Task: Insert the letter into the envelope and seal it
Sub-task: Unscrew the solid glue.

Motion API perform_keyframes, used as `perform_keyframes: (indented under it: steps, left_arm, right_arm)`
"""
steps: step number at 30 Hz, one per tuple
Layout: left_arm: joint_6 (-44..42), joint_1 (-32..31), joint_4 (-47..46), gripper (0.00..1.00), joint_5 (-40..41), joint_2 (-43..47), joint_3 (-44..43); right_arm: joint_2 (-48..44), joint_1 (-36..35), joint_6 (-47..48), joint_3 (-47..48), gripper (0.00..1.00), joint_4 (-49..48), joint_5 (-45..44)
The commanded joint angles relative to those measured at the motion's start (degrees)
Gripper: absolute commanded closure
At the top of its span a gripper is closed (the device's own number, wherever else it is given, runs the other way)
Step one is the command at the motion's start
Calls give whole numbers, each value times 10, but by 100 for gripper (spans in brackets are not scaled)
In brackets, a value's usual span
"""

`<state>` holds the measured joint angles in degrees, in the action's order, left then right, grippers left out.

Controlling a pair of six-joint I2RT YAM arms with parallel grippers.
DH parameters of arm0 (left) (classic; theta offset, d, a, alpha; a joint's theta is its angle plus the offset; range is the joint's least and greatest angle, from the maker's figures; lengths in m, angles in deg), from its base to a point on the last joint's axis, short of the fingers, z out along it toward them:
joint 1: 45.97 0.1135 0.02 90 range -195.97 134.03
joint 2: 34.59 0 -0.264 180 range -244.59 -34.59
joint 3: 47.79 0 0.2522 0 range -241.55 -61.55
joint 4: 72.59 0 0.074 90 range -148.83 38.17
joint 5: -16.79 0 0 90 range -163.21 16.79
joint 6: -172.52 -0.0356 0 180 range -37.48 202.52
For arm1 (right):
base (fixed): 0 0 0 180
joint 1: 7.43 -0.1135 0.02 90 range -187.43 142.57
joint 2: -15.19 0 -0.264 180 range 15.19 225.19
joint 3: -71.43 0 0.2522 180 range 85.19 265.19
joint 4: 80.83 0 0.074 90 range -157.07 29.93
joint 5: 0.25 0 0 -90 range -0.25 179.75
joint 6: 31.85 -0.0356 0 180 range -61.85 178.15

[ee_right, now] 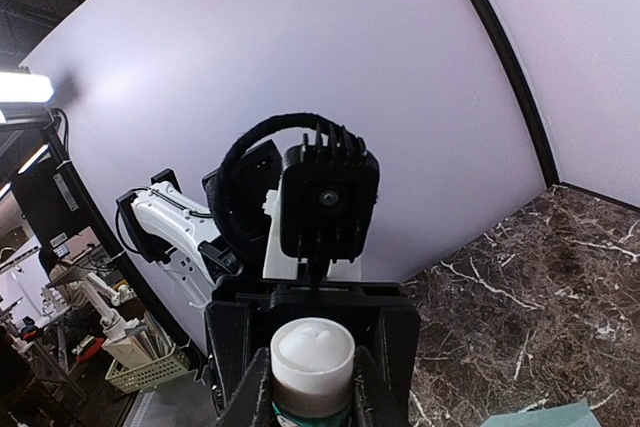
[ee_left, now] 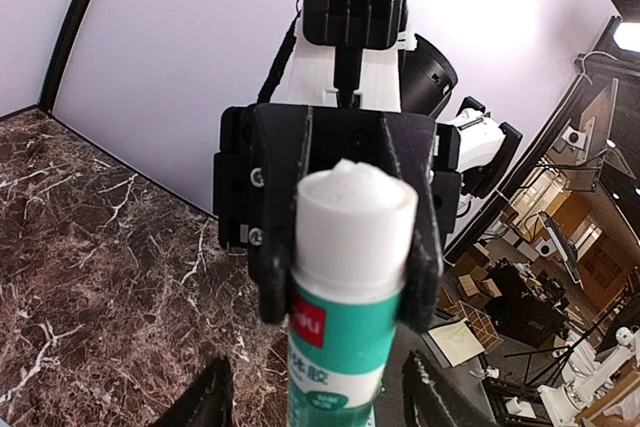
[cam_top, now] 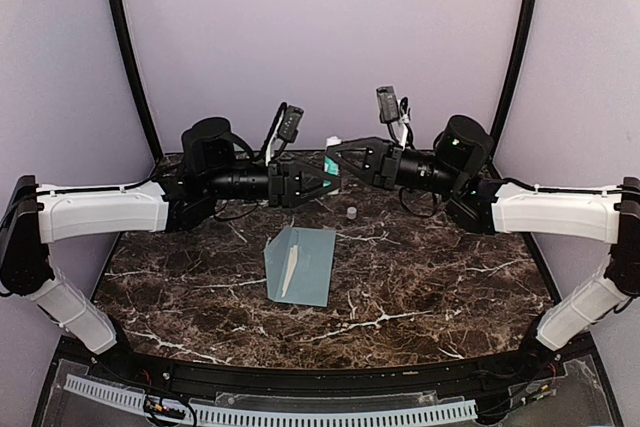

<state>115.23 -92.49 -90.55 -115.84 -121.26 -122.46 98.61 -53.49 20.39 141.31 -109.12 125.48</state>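
R gripper (ee_left: 347,315) is clamped on the glue stick (ee_left: 352,222) mid-air, white end between its fingers. L gripper (ee_left: 322,397) has jaws apart either side of the green body, no contact we can see. Risk, we reckon: L bites off-centre or R lets go too early, and the stick twists out and drops. Envelope (cam_top: 305,265) lies flat on the table (cam_top: 450,277), mid-table, clear of both grippers. A falling stick could smear it.

White link shells (cam_top: 105,209); black joints (cam_top: 207,139); left pincer (cam_top: 335,183), right pincer (cam_top: 331,151) black; looped cables (cam_top: 268,137); wrist cameras (cam_top: 291,123).
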Motion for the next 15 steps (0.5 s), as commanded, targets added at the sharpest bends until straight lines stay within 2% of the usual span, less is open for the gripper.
perform_keyframes:
  steps: [1, 4, 15]
  left_arm:
    - [1, -4, -20, 44, -19, 4, 5]
    - [-16, -9, 5, 46, -8, 1, 0]
    - [-16, -10, 0, 66, 3, 5, 5]
  right_arm:
    - [-3, -4, 7, 19, 100, -18, -26]
    - [-1, -4, 13, 27, 100, 3, -39]
    - [-7, -4, 14, 23, 100, -2, -38]
